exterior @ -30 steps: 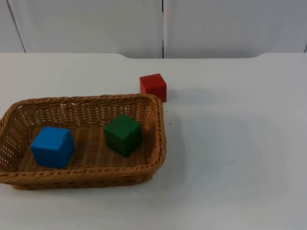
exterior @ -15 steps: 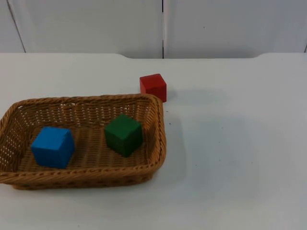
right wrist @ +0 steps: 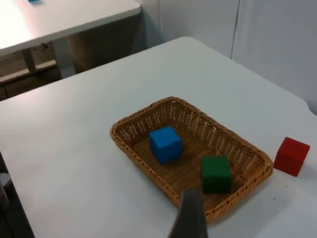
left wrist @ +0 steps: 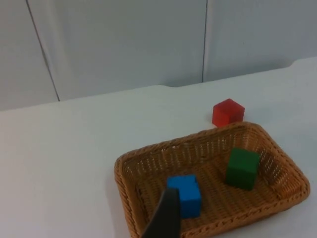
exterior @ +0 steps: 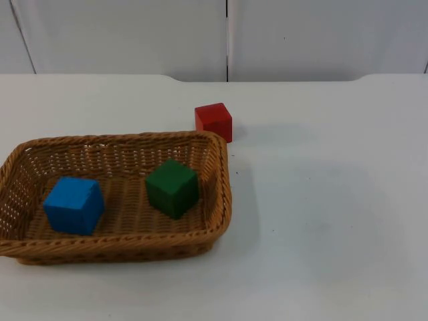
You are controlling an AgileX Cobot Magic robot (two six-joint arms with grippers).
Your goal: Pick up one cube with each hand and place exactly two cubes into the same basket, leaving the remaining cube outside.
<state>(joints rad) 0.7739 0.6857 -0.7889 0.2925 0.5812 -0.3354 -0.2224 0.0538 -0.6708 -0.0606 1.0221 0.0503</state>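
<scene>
A woven wicker basket (exterior: 224, 194) sits on the left of the white table. Inside it a blue cube (exterior: 73, 204) lies at the left and a green cube (exterior: 172, 187) at the right, apart from each other. A red cube (exterior: 214, 121) rests on the table just behind the basket's far right corner. My left gripper (left wrist: 166, 220) hangs high above the table, looking down on the basket (left wrist: 124, 168), the blue cube (left wrist: 184, 194), green cube (left wrist: 242, 167) and red cube (left wrist: 228, 112). My right gripper (right wrist: 190, 218) is also raised, facing the basket (right wrist: 171, 100), blue cube (right wrist: 165, 144), green cube (right wrist: 216, 173) and red cube (right wrist: 292, 155).
The white table (exterior: 321, 200) stretches bare to the right of the basket and ends at the grey partition wall (exterior: 301, 33). A second white table (right wrist: 64, 20) stands beyond this table's edge in the right wrist view.
</scene>
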